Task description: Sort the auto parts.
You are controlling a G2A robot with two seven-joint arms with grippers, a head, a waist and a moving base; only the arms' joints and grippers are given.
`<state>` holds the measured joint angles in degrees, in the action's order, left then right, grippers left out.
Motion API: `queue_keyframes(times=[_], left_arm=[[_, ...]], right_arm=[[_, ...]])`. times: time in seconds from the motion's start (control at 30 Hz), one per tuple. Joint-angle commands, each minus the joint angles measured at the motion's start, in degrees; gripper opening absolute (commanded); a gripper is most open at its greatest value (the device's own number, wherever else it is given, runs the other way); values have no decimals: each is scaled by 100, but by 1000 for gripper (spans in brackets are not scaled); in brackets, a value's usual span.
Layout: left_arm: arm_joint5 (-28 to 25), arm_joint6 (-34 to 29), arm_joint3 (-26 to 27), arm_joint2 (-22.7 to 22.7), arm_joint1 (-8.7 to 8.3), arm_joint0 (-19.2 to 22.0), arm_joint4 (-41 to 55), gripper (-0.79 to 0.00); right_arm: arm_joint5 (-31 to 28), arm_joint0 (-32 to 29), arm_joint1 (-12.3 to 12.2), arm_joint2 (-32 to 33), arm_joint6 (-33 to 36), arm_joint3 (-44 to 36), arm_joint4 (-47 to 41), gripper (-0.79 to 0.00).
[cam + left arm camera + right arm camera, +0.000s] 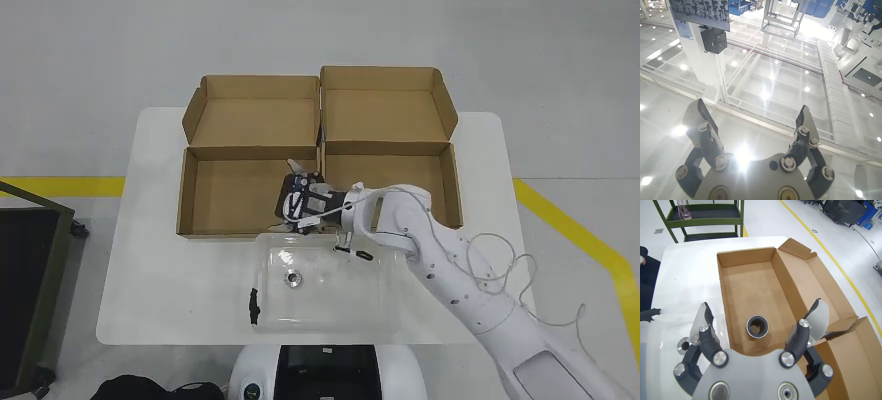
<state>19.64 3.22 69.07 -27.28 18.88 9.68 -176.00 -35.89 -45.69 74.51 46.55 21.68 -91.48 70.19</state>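
Note:
A dark ring-shaped bushing (757, 327) with a metal rim lies on the floor of the left cardboard box (745, 285), at its near-right end. My right gripper (762, 304) hangs open well above it, one finger on each side, touching nothing. From above, that gripper (298, 190) sits over the right end of the left box (185, 190). A silver disc with a centre hole (292, 278) (685, 346) rests in the clear plastic tray (390, 300). My left gripper (752, 104) is open and empty, pointing up at the ceiling.
A second open cardboard box (400, 180) stands to the right of the first, both with lids folded back. A small black part (254, 305) (649, 314) lies at the tray's left edge. A green cart (704, 219) stands on the floor beyond the table.

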Motion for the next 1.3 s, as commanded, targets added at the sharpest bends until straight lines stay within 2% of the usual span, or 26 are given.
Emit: queue_keyframes(times=[0.0, 0.23, 0.5, 0.87, 1.2, 1.27], left_arm=[[0, 0, 0, 0, 0, 0, 0, 0], [0, 0, 0, 0, 0, 0, 0, 0], [0, 0, 0, 0, 0, 0, 0, 0], [0, 0, 0, 0, 0, 0, 0, 0], [0, 0, 0, 0, 0, 0, 0, 0], [0, 0, 0, 0, 0, 0, 0, 0]], right_arm=[[-95, -289, -59, 60, 44, -361, 93, 0], [-452, -1116, -215, 46, 70, -1174, 604, 0], [-685, -1651, -316, -42, -155, -1160, 1071, 0], [-594, -1805, -356, -133, -211, -880, 1653, 0], [-499, -1732, -318, -236, -250, -376, 1688, 0], [-458, -1707, -306, -249, -273, -289, 1676, -77]])
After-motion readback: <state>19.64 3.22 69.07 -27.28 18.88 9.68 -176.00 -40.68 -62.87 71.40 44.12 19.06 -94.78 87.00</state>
